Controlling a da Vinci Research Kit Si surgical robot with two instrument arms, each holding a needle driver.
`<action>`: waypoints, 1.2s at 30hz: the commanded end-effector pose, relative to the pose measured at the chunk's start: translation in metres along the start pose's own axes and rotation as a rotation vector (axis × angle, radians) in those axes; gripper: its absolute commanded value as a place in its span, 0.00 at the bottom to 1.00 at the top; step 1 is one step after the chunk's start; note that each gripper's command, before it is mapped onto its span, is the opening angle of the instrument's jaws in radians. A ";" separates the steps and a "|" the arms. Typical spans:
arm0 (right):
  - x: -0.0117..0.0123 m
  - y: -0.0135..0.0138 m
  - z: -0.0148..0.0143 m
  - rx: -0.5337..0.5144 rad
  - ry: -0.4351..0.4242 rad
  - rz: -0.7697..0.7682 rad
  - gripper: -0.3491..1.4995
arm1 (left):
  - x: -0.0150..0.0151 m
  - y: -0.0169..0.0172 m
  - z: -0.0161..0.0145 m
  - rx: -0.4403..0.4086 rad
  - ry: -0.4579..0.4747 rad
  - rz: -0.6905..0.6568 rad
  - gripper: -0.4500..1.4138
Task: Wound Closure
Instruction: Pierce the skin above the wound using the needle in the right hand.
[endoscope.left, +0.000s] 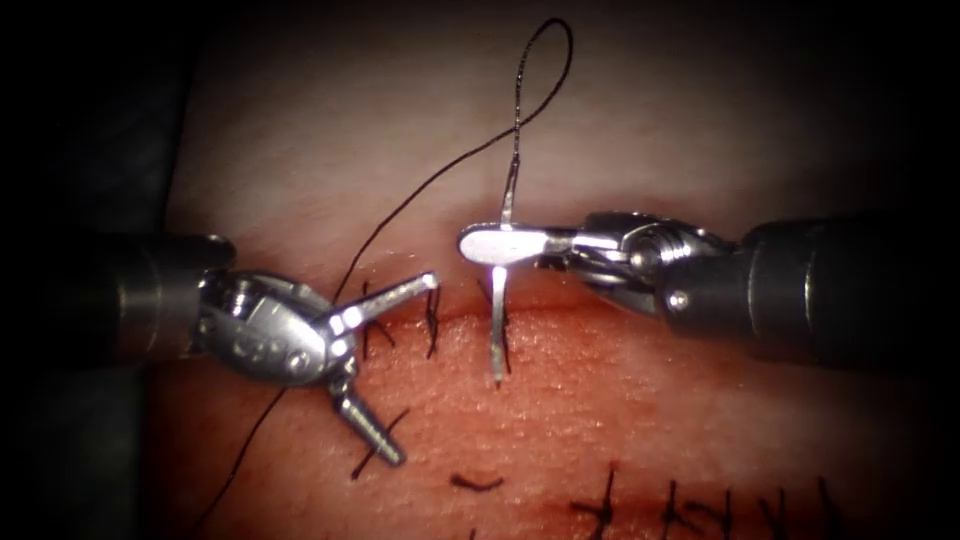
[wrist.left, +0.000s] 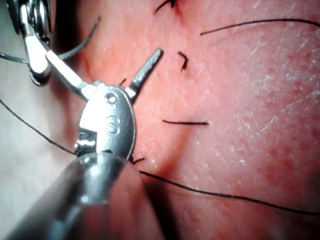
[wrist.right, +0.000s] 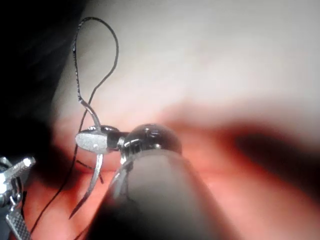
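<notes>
- One tissue (endoscope.left: 620, 130), pale across the upper frame of the endoscope view, reddened across the lower half; cut running near the lower edge, crossed by roughly five dark stitches (endoscope.left: 605, 505) at lower right.
- Two tools. Right arm's tool (endoscope.left: 500, 243) entering from the right at mid-height, jaws clenched on the needle nearer its tail than its tip. Left arm's tool (endoscope.left: 405, 375) at centre left, jaws spread wide apart, grasping nothing, one jaw aimed up-right, the other down-right.
- One thread (endoscope.left: 545, 70), looping near the top centre above the needle's tail, then trailing down-left past the left tool toward the lower left edge.
- One curved needle (endoscope.left: 497, 335), near centre, tip hanging just over the reddened tissue; not seen buried in it.
- Several short cut ends of thread (endoscope.left: 476, 483) lying on the tissue, lower centre.
</notes>
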 end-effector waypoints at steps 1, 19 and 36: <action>0.0003 0.0012 -0.0005 -0.003 0.003 -0.044 0.00 | -0.0007 -0.0001 0.0006 0.009 -0.016 -0.014 0.86; 0.0044 0.0060 -0.0043 -0.026 0.029 -0.820 0.00 | -0.0073 0.0005 0.0087 0.198 -0.505 -0.126 0.14; 0.0049 0.0074 -0.0027 -0.014 0.049 -1.181 0.00 | -0.0138 0.0020 0.0094 0.244 -0.734 -0.205 0.14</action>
